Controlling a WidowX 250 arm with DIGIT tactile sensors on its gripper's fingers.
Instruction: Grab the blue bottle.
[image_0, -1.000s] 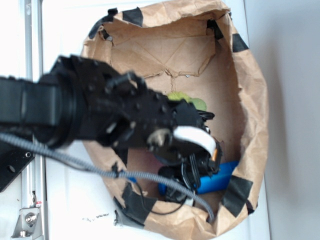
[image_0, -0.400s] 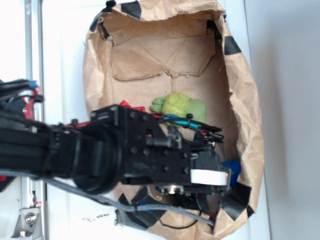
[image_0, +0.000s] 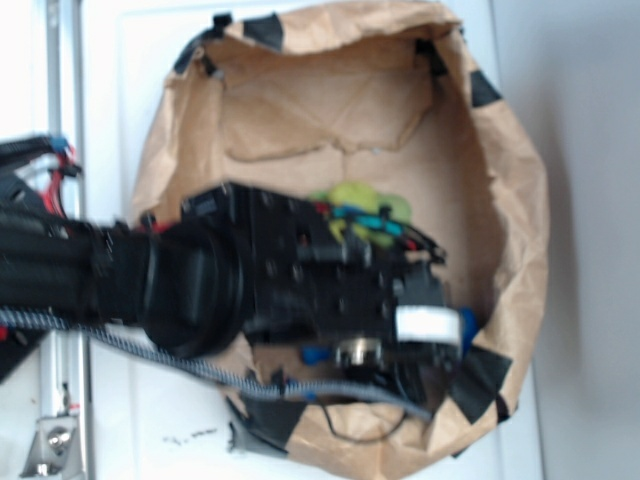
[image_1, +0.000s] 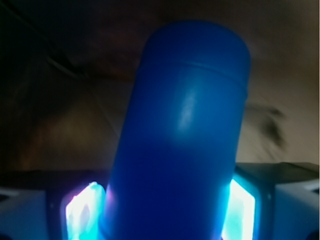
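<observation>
While you are looking through the wrist view, the blue bottle (image_1: 182, 135) is filling most of it, sitting between the two fingers (image_1: 85, 212), which are pressing against its lower body on either side, so the gripper (image_1: 162, 220) is closed on it. Its long axis is running up the frame and leaning a little to the right, with the flat rimmed end pointing away from the camera toward the brown paper behind; the end nearest the gripper is out of sight.

Compared with a moment ago, you are seeing far less blue in the exterior view: the arm has settled lower over the near right corner of the paper bag (image_0: 510, 200), and only a small sliver of the bottle (image_0: 467, 322) is showing just right of the white label on the gripper (image_0: 420, 350) and a bit of its other end to the left of the gripper. The bag's rim has also shifted slightly.

Further out, a green plush toy (image_0: 355, 200) is lying in the bag's middle, partly hidden by the arm, and the bag is resting on the white counter (image_0: 590, 240).
</observation>
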